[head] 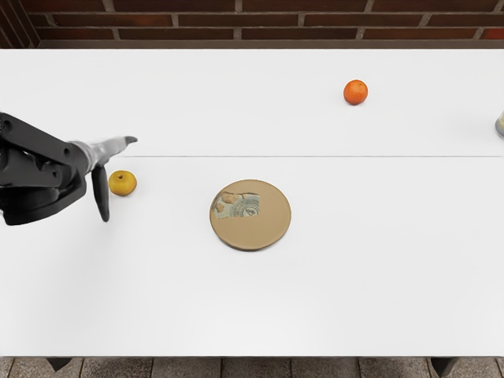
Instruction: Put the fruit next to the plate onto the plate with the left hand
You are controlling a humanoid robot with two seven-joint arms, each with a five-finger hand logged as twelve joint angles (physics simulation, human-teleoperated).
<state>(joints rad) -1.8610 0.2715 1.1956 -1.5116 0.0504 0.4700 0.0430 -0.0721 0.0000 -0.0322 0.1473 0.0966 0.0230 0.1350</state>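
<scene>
Currently the left hand (pixel 98 159) is held spread and empty just beside the yellow fruit (pixel 122 183), presumably staged for a grasp, the fruit being left on the tabletop (pixel 354 268), off the plate (pixel 250 224).

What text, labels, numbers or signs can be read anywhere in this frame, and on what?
None. The plate carries only a swirl pattern, no lettering; the yellow fruit, orange fruit, left hand, table and brick wall bear no marks.
</scene>
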